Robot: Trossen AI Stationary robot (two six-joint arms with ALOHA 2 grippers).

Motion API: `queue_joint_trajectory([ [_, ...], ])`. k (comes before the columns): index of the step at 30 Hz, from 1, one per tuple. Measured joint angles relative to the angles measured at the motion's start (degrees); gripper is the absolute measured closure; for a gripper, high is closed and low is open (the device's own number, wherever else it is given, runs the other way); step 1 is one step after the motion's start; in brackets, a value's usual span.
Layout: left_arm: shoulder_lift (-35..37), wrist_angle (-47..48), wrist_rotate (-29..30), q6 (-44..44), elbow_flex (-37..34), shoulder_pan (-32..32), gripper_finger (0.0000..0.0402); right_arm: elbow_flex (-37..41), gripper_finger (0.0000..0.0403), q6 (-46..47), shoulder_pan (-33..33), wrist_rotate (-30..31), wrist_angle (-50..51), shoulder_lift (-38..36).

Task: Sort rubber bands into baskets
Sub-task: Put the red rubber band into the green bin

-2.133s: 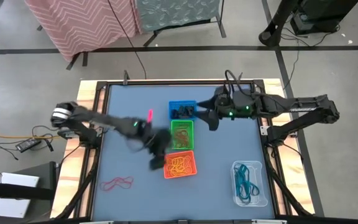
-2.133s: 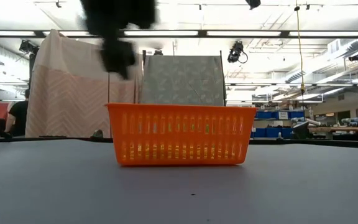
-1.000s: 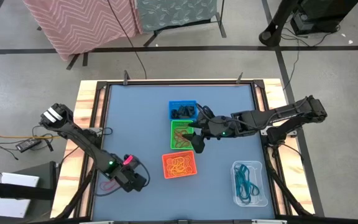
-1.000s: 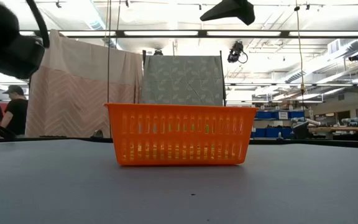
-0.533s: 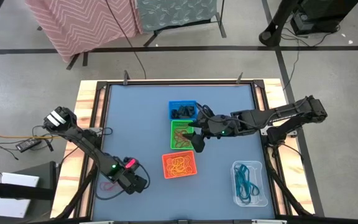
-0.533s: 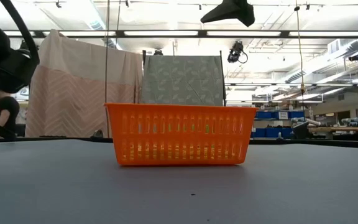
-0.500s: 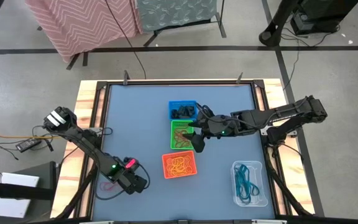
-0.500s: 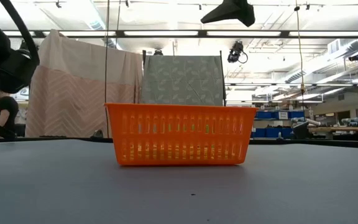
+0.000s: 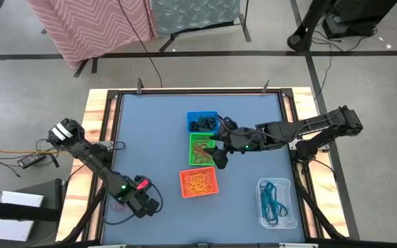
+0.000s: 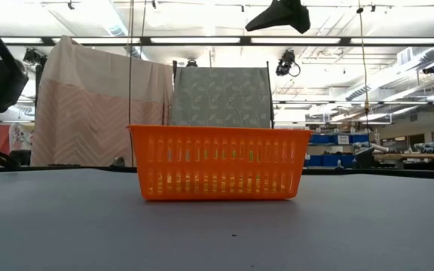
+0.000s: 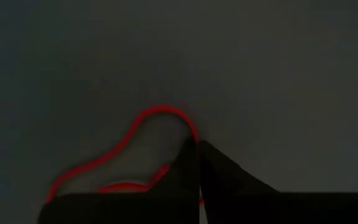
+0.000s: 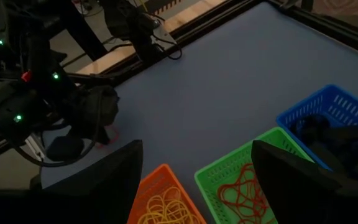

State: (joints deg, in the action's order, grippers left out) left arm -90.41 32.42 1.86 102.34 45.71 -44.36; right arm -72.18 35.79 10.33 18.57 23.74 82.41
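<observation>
Red rubber bands (image 11: 138, 121) lie on the blue-grey table near its near left corner. My left gripper (image 11: 198, 144) stands over them, shut on one red loop; the high view shows it there too (image 9: 135, 202). My right gripper (image 12: 197, 186) hangs open above the right side of the green basket (image 9: 201, 149), which holds red bands. In one row stand the blue basket (image 9: 202, 122) with black bands, the green one, and the orange basket (image 9: 199, 182) with yellow-orange bands. Teal bands lie in the clear tub (image 9: 277, 202). My left gripper pinches one strand of a red rubber band (image 11: 194, 132) between its two fingertips. The fingers come from above, pointing down at the table. The rest of the loop (image 11: 92, 165) lies slack on the table surface.
The low view shows only the orange basket (image 10: 218, 162), with my right gripper (image 10: 279, 15) high above it. Bare table lies left of the basket row and along the far edge. A wooden frame (image 9: 96, 138) borders the table.
My left gripper has sunk a little toward the table's near left corner onto the red bands and has shut on one of them. My right arm has moved lower over the green basket.
</observation>
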Motion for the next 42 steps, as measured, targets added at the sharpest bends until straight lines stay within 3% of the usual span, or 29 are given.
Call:
queue_joint_trajectory([
  [6, 2.8, 1.9, 4.9, -4.9, 3.8, 1.3, 0.04, 0.0, 0.0092, 0.0, 0.0, 0.0, 0.1, 0.0],
  [12, 6.2, 14.0, 13.0, -15.2, 12.7, 5.5, 0.04, 0.0, 0.0092, 0.0, 0.0, 0.0, -1.6, 0.0],
  [17, 7.2, 17.5, 20.4, -31.0, 20.9, 13.4, 0.0401, 0.0, 0.0092, -2.6, 1.0, -0.6, -10.9, -1.6],
  [22, 7.3, 12.3, 22.5, -51.5, 26.6, 25.0, 0.0401, 0.0, 0.0092, -5.9, 2.1, -0.6, -17.3, -4.7],
  [27, 7.3, -6.0, 21.9, -69.1, 27.5, 35.8, 0.0401, 0.0, 0.0092, -6.0, 3.0, -0.2, -17.3, -8.0],
  [32, 5.4, -18.1, 14.9, -73.6, 27.2, 42.7, 0.0401, 0.0, 0.0092, -7.0, 4.1, 3.1, -16.4, -10.0],
  [42, -0.6, -14.4, 14.1, -73.2, 27.1, 43.7, 0.0401, 0.0, 0.0092, -7.9, 4.6, 5.4, -15.0, -10.3],
])
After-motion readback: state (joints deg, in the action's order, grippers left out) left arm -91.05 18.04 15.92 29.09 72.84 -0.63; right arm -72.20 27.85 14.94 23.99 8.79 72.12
